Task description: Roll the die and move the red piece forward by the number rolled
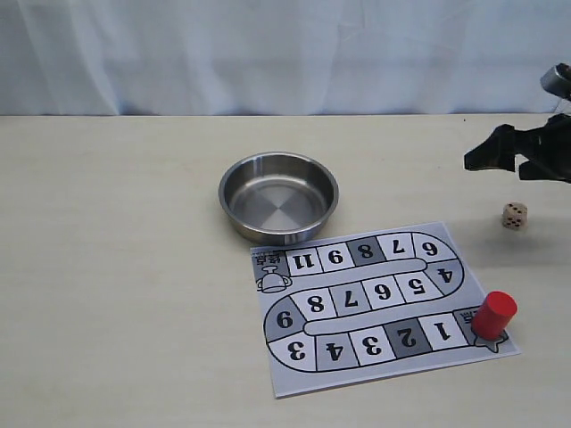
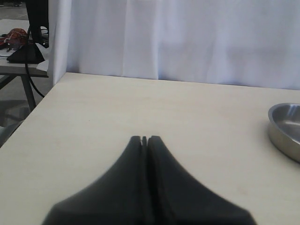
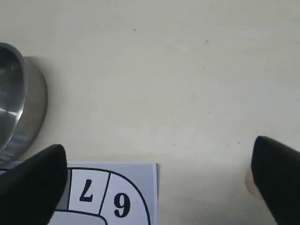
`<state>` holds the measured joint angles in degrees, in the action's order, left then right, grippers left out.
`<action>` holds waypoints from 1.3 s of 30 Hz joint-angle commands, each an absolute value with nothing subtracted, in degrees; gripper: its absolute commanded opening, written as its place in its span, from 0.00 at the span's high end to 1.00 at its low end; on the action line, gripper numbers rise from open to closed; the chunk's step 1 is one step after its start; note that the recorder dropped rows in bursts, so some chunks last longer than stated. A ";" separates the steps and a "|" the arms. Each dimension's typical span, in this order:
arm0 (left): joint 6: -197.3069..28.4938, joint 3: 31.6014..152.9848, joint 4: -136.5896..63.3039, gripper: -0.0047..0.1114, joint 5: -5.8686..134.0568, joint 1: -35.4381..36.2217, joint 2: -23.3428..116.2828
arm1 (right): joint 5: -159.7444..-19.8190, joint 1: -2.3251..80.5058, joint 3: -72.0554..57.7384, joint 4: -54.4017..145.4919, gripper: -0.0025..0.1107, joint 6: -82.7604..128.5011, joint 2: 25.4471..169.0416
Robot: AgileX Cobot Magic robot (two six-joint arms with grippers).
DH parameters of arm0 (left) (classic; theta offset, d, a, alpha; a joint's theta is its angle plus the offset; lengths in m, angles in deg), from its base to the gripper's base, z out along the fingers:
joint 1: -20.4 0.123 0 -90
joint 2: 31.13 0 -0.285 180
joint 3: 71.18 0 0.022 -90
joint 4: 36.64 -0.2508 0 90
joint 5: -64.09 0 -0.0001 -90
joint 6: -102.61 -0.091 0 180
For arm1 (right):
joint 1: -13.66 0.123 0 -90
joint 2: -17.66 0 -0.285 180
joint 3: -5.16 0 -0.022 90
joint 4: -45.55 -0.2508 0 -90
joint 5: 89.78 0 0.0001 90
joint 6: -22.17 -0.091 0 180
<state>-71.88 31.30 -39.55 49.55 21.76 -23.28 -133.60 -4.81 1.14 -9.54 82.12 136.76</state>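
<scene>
- The right gripper (image 1: 496, 159) has its jaws spread wide with nothing in them. It hangs near the die (image 1: 514, 215), above or beyond it, can't tell which. Looks to me like grabbing the die is the step in hand.
- The die sits on the bare table (image 1: 116, 267), just right of the far right corner of the printed board sheet (image 1: 285, 379).
- It's tiny, so I'd centre it between the fingers first, then come straight down. Close on two flat faces, not the rounded corners, and squeeze gently or it'll squirt out.
- The red piece (image 1: 493, 314) stands upright on the start square at the board's near right corner, beside the 1. It's near the die, so keep the arm's swing off it.
- The steel bowl (image 1: 278, 196) sits just beyond the board's far left corner. My guess is the roll goes in there, so let go low enough that the die stays inside.
- The left gripper (image 2: 144, 139) is pressed together, holding nothing, over bare table on the left.
- View differences:
  - Only the exterior view gets the die, red piece and whole board together, and the left gripper isn't in it.
  - The right wrist view shows the wide gap properly, plus the 7 and 6 squares. A tan sliver beside one of the fingers (image 3: 276, 187) is probably the die, off-centre and mostly hidden.
  - The left wrist view adds just the bowl's rim and a white curtain (image 2: 187, 37).
  - The pips can be made out only in the exterior view.
</scene>
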 commanded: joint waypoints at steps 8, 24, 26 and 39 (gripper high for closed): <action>-71.63 31.60 -39.35 0.96 50.21 21.75 -23.34 | -129.82 -4.98 1.47 -2.46 0.06 78.78 135.54; -71.63 31.60 -39.35 0.96 50.21 21.75 -23.34 | -128.90 -4.85 1.47 14.55 0.69 64.33 135.54; -71.63 31.60 -39.35 0.96 50.21 21.75 -23.34 | -129.02 -4.85 1.47 15.24 0.78 64.33 135.54; -71.63 31.60 -39.59 0.96 50.21 21.75 -23.34 | -126.07 -3.42 0.25 22.86 0.94 56.61 135.54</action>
<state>-71.88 31.30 -39.55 49.55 21.76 -23.28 -128.07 -4.70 1.02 22.25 57.13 135.93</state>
